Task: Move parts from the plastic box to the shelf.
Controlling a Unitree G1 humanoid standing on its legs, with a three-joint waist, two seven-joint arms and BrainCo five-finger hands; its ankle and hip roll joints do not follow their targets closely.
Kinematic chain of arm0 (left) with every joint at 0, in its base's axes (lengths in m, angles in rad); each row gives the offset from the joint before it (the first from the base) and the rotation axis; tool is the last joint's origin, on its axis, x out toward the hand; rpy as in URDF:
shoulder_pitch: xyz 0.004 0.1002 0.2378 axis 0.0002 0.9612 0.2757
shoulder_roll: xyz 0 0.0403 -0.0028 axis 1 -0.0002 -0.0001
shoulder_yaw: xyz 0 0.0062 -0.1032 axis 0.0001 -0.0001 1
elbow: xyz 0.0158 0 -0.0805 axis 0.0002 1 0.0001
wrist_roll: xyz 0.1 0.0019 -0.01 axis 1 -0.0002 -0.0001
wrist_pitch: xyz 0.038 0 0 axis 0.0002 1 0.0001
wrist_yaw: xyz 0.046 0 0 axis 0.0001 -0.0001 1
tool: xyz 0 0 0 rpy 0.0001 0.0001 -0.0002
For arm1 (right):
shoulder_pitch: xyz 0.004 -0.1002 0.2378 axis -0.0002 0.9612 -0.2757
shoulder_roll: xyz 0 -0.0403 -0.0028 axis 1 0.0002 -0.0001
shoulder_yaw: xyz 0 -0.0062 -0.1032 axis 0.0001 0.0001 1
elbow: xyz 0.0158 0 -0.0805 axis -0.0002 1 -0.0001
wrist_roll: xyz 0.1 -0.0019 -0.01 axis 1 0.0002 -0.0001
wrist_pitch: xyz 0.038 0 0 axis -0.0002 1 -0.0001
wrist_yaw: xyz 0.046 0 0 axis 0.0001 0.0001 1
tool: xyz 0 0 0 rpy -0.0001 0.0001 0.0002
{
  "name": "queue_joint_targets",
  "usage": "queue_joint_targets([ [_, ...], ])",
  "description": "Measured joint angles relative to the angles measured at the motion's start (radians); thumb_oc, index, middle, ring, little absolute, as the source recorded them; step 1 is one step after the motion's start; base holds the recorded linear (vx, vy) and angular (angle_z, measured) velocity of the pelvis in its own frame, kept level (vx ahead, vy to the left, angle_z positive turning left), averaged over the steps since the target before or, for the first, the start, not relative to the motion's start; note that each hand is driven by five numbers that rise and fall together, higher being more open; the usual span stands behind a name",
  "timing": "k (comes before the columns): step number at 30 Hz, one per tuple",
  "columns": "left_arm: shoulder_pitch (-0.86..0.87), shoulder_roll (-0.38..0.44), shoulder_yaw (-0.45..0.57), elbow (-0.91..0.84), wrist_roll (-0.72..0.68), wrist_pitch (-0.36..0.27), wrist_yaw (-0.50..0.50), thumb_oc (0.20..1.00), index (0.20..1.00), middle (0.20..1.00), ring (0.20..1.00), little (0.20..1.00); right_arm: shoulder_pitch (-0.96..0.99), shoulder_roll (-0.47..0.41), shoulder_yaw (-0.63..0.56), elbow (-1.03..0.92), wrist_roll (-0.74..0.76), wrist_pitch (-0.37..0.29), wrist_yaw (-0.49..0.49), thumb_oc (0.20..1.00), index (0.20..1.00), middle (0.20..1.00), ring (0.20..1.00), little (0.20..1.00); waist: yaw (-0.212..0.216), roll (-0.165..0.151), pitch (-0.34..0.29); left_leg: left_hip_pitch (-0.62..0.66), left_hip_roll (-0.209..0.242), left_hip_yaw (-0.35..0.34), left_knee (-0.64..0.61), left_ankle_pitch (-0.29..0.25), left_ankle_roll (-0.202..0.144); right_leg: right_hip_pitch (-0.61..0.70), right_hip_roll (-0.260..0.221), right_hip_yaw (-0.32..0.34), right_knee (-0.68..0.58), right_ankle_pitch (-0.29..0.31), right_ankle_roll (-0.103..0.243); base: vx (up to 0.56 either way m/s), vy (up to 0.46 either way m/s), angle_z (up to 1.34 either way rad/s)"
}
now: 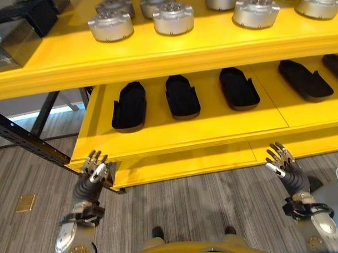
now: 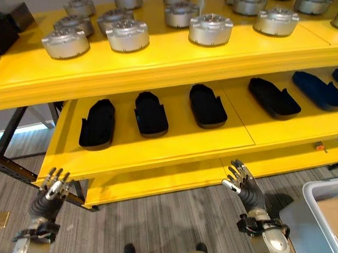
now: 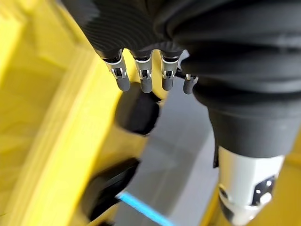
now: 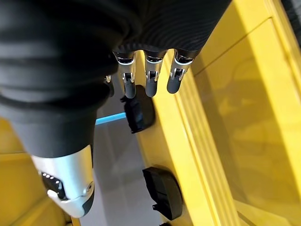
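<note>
Both hands empty, raised in front of the yellow shelf [image 1: 216,50], fingers straight and spread, holding nothing.

Left hand [image 1: 95,171]: at the near left corner of the lower tier, fingertips just by its front edge. Own wrist view shows relaxed fingers [image 3: 123,77] with nothing between them.

Right hand [image 1: 281,164]: near the front edge of the lowest yellow board, right of centre, not touching it. Own wrist view shows fingers [image 4: 151,77] extended, nothing gripped.

Upper tier: row of round silver metal parts [image 1: 173,18], several across, more behind them.

Lower tier: black moulded parts [image 1: 182,96] lying flat, side by side with gaps between; three on the left board, more on the right board [image 2: 273,98].

Plastic box [image 2: 324,207]: grey, on the floor at the robot's right, just beside the right arm; one corner visible, contents cannot be told.

Floor: grey wood-pattern planks [image 1: 200,200]
</note>
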Motion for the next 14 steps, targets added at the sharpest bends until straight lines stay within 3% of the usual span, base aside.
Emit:
queue_joint_targets([
  [6,0.005,-0.036,-0.091,0.017,0.001,0.040,0.000,1.000,1.000,1.000,1.000,1.000,0.005,0.004,0.050,0.001,0.001,0.006,-0.002,1.000,1.000,1.000,1.000,1.000,-0.001,0.001,-0.020,0.029,-0.001,0.002,-0.031,0.012,0.000,0.026,0.005,0.001,-0.032,0.014,-0.001,0.00,-0.007,-0.01],
  [14,-0.001,-0.031,-0.089,0.017,0.042,0.041,0.006,1.000,1.000,1.000,1.000,1.000,0.013,0.018,0.065,0.002,0.002,0.007,-0.005,1.000,1.000,1.000,1.000,1.000,-0.008,-0.017,-0.035,0.046,-0.002,0.006,-0.045,0.013,0.000,0.034,0.003,0.003,-0.034,0.015,0.000,0.01,0.004,-0.01],
])
